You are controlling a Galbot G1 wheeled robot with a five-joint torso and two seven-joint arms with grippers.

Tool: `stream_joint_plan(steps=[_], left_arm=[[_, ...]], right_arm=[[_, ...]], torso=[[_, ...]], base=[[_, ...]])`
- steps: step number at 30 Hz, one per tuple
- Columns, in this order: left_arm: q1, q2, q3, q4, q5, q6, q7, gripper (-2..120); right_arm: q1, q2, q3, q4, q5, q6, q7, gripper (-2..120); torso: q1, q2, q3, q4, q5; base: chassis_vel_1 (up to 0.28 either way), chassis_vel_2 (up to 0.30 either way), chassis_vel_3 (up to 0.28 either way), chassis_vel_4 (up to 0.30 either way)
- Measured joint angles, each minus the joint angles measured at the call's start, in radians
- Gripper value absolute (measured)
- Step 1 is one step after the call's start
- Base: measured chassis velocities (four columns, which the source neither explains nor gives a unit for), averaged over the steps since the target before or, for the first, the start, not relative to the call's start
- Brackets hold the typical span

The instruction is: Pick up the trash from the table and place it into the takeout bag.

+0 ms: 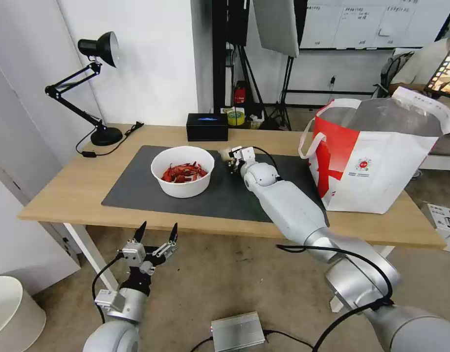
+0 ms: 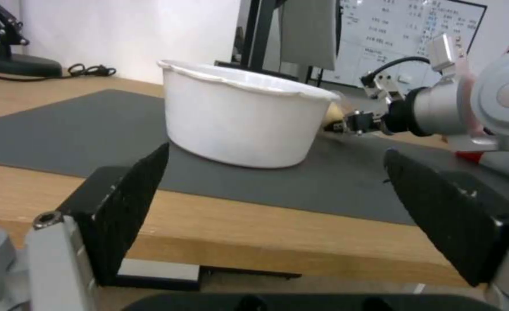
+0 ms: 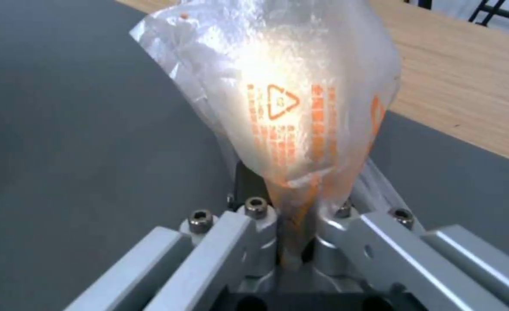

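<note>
Plastic wad point(image 3: 289, 99) — yellowish, clear, printed with orange marks — is pinched in the right claw point(image 1: 231, 159), its long axis running straight out from the clenched fingers, the narrow twisted end between them and the wide end flaring away. It hangs just above the dark mat point(image 1: 137, 186), near the mat's far edge and toward the middle of the desk point(image 1: 68, 190). Beside it, on the mat toward the desk's left end, stands the white bowl point(image 1: 183, 171) with red crayfish shells inside. The takeout bag point(image 1: 376, 161) stands upright at the desk's right end, mouth open upward, with bare mat between it and the wad. The right arm reaches forward across the near edge, stretched long and low. The left claw point(image 1: 156, 233) hovers below and before the near edge — fingers spread, released, pointing up toward the bowl.
</note>
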Motion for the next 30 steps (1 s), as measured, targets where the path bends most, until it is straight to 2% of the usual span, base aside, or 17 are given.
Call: stream_joint_plan(steps=[7, 13, 27, 30], left_arm=[[0.0, 0.002, 0.003, 0.0, 0.0, 0.0, 0.0, 100], [-0.002, 0.007, 0.003, -0.002, -0.002, 0.0, 0.0, 100], [-0.005, 0.02, 0.003, 0.0, -0.008, 0.001, 0.0, 100], [-0.005, 0.017, 0.005, 0.005, -0.008, 0.001, 0.0, 100]], right_arm=[[-0.014, -0.025, -0.004, 0.059, 0.004, 0.004, 0.019, 3], [-0.024, -0.073, -0.012, 0.158, 0.006, 0.004, 0.054, 3], [-0.052, -0.254, -0.04, 0.473, 0.106, -0.019, 0.106, 3], [-0.082, -0.301, -0.039, 0.577, 0.122, -0.036, 0.12, 3]], torso=[[0.0, 0.0, 0.0, 0.0, 0.0], [0.0, 0.0, 0.0, 0.0, 0.0001], [0.0, 0.0, 0.0, -0.0001, 0.0001], [0.0, 0.0, 0.0, 0.0, 0.0002]], base=[[0.0, 0.0, 0.0, 0.0], [0.0, 0.0, 0.0, 0.0], [0.0, 0.0, 0.0, 0.0], [0.0, 0.0, 0.0, 0.0]])
